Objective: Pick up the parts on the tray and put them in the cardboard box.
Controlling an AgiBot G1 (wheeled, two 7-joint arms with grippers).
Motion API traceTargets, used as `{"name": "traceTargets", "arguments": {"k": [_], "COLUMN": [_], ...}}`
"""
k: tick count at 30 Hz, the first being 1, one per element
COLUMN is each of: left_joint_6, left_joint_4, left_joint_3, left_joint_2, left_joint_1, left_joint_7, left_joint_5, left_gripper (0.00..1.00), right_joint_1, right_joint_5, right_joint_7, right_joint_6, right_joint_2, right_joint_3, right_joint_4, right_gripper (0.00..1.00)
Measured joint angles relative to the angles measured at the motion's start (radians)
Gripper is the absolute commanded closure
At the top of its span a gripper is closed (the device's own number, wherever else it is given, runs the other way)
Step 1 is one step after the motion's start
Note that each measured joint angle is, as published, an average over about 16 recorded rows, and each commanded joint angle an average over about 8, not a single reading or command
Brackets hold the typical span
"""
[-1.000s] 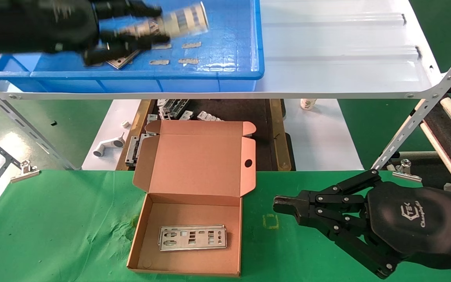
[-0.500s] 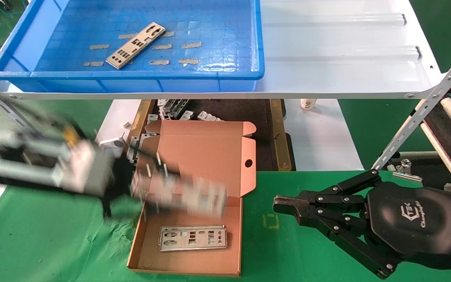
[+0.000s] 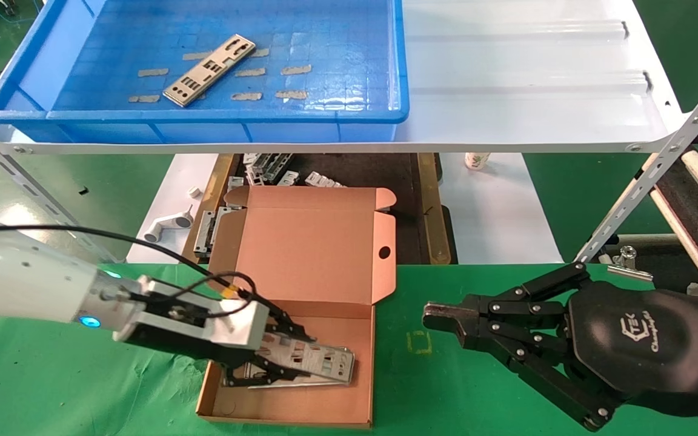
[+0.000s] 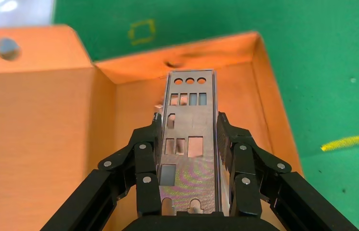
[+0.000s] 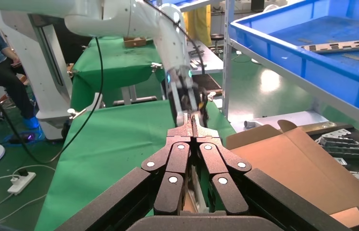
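Green cloth (image 3: 82, 375) covers the bench, and the open box (image 3: 300, 303) sits on it at centre. Behind, at 12 o'clock, a white shelf (image 3: 525, 91) carries the blue tray (image 3: 349, 115), with one plate (image 3: 208, 70) lying on its floor among tape strips. Grey brackets (image 3: 270, 166) and a white elbow (image 3: 167, 225) lie on the lower level beyond the box.

Half a second ago the left gripper (image 3: 291, 357) was a blur swinging in from 9 o'clock above the box; now it is down inside, jaws clamped on the long edges of a second plate (image 4: 189, 139), just over the one already on the box floor (image 3: 300, 380). The right gripper (image 3: 440, 318) has not moved: pinched together on nothing, at 3 o'clock from the box.
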Motion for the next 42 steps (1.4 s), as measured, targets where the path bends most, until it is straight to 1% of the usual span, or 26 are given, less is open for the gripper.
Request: {"name": "traceTargets", "arguments": {"k": [2, 3, 6, 7, 21, 33, 34, 41, 42], "left_joint_6": [-0.014, -0.018, -0.022, -0.022, 0.002, 0.087, 0.095, 0.134, 0.136], "left_joint_4": [0.026, 0.038, 0.072, 0.083, 0.199, 0.227, 0.225, 0.180, 0.169], "left_joint_3": [0.005, 0.007, 0.012, 0.013, 0.014, 0.000, -0.002, -0.036, -0.043], "left_joint_2": [0.017, 0.024, 0.043, 0.048, 0.095, 0.084, 0.081, 0.050, 0.045], "left_joint_1": [0.006, 0.009, 0.012, 0.012, 0.004, -0.036, -0.038, -0.031, -0.027], "left_joint_7": [0.010, 0.014, 0.025, 0.027, 0.061, 0.075, 0.075, 0.052, 0.046], "left_joint_5": [0.009, 0.012, 0.019, 0.020, 0.017, -0.016, -0.019, -0.052, -0.057], "left_gripper": [0.35, 0.26, 0.05, 0.00, 0.00, 0.00, 0.00, 0.00, 0.00], "right_joint_1": [0.000, 0.000, 0.000, 0.000, 0.000, 0.000, 0.000, 0.000, 0.000], "right_joint_5": [0.000, 0.000, 0.000, 0.000, 0.000, 0.000, 0.000, 0.000, 0.000], "right_joint_7": [0.000, 0.000, 0.000, 0.000, 0.000, 0.000, 0.000, 0.000, 0.000], "right_joint_6": [0.000, 0.000, 0.000, 0.000, 0.000, 0.000, 0.000, 0.000, 0.000], "right_joint_2": [0.000, 0.000, 0.000, 0.000, 0.000, 0.000, 0.000, 0.000, 0.000], "right_joint_3": [0.000, 0.000, 0.000, 0.000, 0.000, 0.000, 0.000, 0.000, 0.000], "right_joint_4": [0.000, 0.000, 0.000, 0.000, 0.000, 0.000, 0.000, 0.000, 0.000], "right_gripper": [1.00, 1.00, 1.00, 1.00, 1.00, 1.00, 0.95, 0.09, 0.01]}}
